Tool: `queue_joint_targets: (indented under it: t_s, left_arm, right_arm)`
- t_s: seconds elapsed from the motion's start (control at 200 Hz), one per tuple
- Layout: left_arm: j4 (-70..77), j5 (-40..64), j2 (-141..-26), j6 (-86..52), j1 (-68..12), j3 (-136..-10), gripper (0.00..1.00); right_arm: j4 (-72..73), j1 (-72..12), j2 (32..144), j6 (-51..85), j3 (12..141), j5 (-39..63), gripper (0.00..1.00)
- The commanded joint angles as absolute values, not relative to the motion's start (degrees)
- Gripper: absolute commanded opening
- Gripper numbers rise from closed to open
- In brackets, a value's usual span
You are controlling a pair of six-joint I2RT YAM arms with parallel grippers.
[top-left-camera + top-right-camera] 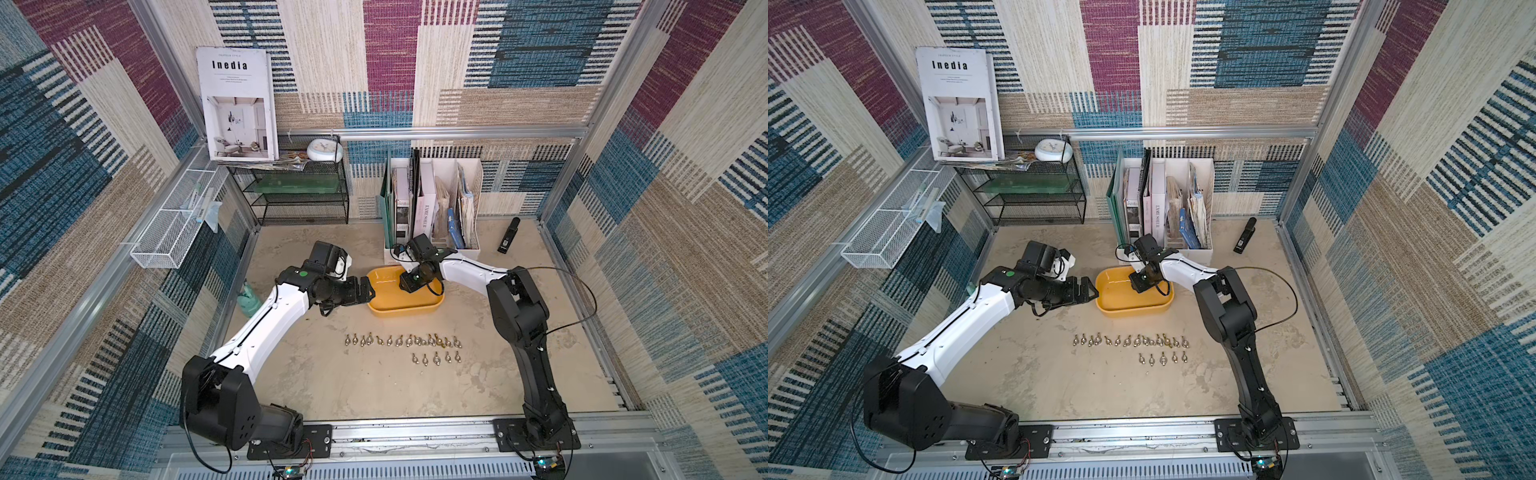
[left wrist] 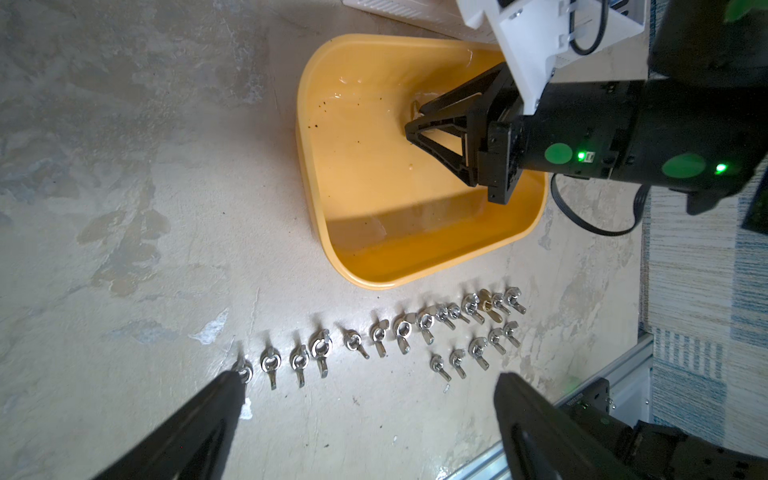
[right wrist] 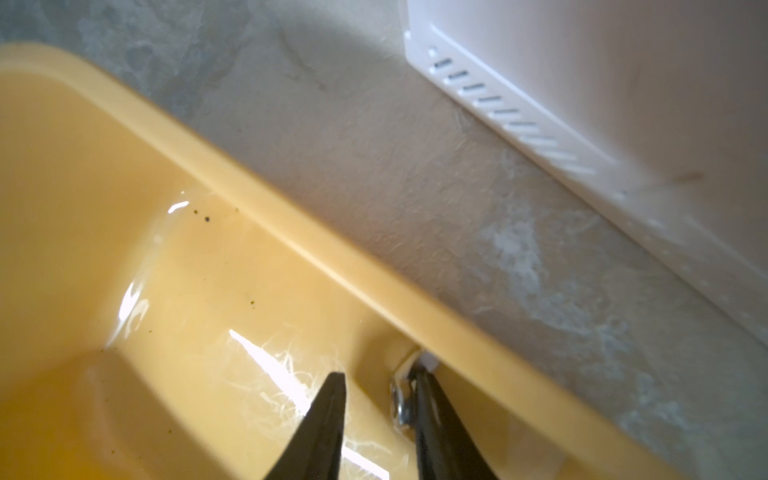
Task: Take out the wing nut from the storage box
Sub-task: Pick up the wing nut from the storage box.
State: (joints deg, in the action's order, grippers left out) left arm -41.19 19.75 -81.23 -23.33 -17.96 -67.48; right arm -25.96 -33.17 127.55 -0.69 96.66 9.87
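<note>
yellow box [image 2: 353, 174] holds 1 wing nut [image 3: 400, 401], roughly 19 outside; right gripper [image 3: 376, 376] narrow, left gripper [image 2: 370, 378] wide.

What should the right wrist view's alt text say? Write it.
The right pincer, tips apart, reaches into a yellow tub, a silver wing nut against one tip near the tub's wall. Beyond the rim lie a beige table and a white file holder.

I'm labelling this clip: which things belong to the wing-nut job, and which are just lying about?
Job: storage box, wing nut inside it, right gripper, rows of wing nuts already out.
Lying about: file holder, black wire shelf, white mesh basket, Inedia magazine, clock.
</note>
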Motion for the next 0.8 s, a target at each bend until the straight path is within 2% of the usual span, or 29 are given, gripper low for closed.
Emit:
queue_joint_targets:
  t_s: [0.0,0.24,0.556,0.791]
  left_arm:
    - [-41.13,20.55,-80.95,-22.81,-17.84,-67.30,0.99]
    - [-41.04,20.53,-80.07,-23.07,-17.64,-66.46,0.99]
    - [-40.69,20.81,-79.28,-23.47,-17.58,-65.57,0.99]
    - [-40.65,20.52,-78.03,-23.72,-17.57,-64.78,0.99]
  right_arm:
    - [-25.92,-33.18,127.96,-0.82,97.46,8.53,0.30]
    - [-25.94,-33.52,127.73,-0.62,97.71,7.52,0.15]
    - [-25.22,-34.40,125.60,-1.32,95.74,5.21,0.10]
    - [-26.73,-37.32,125.82,-1.17,96.52,-6.65,0.05]
